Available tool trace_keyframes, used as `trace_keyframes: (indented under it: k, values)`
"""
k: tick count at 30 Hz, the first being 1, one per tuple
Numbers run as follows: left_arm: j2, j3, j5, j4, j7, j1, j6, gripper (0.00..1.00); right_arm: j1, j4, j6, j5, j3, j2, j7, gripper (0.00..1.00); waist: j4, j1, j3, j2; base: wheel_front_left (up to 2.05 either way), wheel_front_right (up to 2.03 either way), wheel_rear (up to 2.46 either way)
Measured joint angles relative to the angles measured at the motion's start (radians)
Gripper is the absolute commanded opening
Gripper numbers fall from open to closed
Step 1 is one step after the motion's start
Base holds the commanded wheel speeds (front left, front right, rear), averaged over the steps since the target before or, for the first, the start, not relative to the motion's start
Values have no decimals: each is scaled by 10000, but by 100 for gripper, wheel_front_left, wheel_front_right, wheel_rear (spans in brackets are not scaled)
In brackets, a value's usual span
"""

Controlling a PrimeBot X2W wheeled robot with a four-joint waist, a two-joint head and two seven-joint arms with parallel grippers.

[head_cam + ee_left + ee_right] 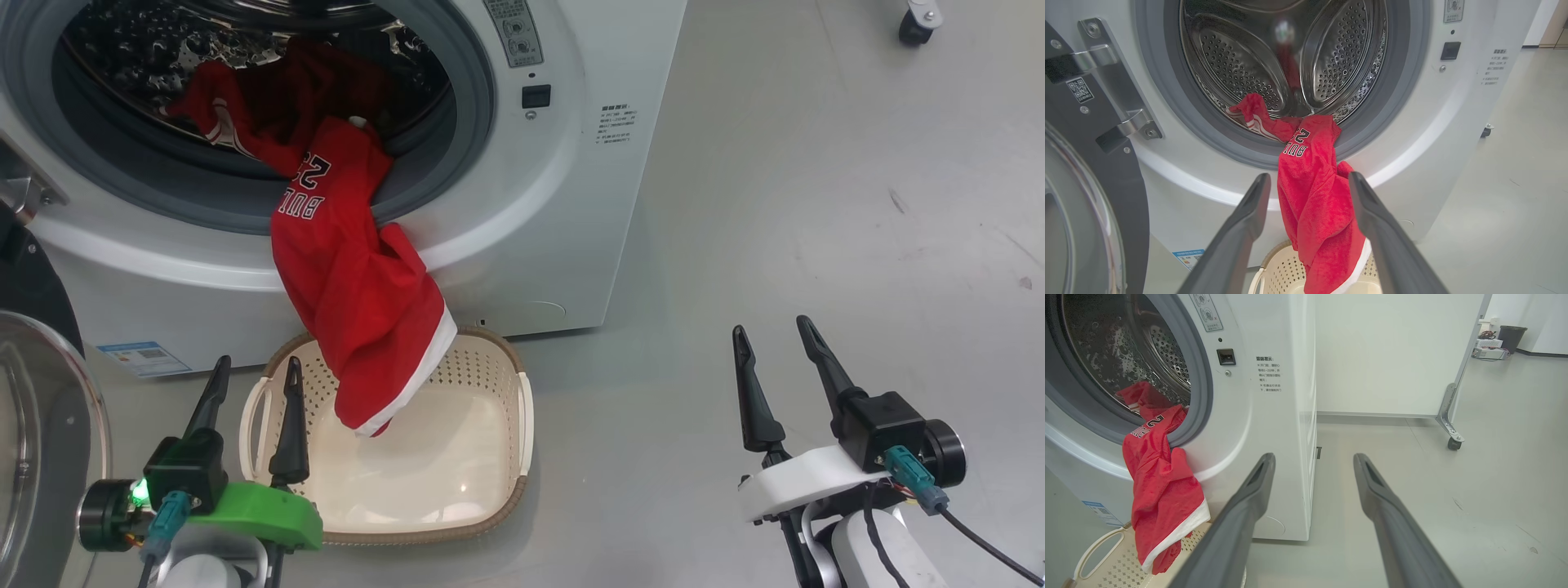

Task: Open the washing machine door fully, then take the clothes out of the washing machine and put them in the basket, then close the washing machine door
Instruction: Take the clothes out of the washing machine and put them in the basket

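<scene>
The washing machine stands with its door swung wide to the left, glass bowl window showing. Red clothes with white trim hang out of the drum over the grey gasket, the lower end dangling into the cream basket on the floor in front. More red cloth lies inside the drum. My left gripper is open beside the basket's left handle, apart from the cloth. My right gripper is open over bare floor to the right, holding nothing. The hanging clothes show between my left fingers.
The door hinge bracket juts out at the machine's left. A caster wheel of a rolling frame stands at the far right. A white partition on casters stands behind the machine. Grey floor stretches to the right.
</scene>
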Motion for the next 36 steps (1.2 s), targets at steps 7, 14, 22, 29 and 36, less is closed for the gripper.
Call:
trace_keyframes:
  k: [7,14,22,29,36]
  values:
    - [52,-61,0,-117,288,0,-8,100,-15,-19,36,0,127,8,0,100,-104,0,215,0,0,0,0]
    - [150,-395,-6,213,1179,-66,-268,100,-162,-92,100,0,286,13,0,100,-344,0,559,0,0,0,0]
    - [265,-573,-150,721,2222,-1196,-566,100,-481,-267,102,0,362,19,0,100,-685,0,1138,0,0,0,0]
    - [435,-418,-268,1379,3068,-2368,-631,100,-802,-334,104,13,412,35,0,100,-1092,0,1668,0,0,0,0]
    - [920,-65,-282,2136,3701,-3464,-629,100,-1074,-353,188,96,548,61,0,100,-1590,0,2102,0,0,0,0]
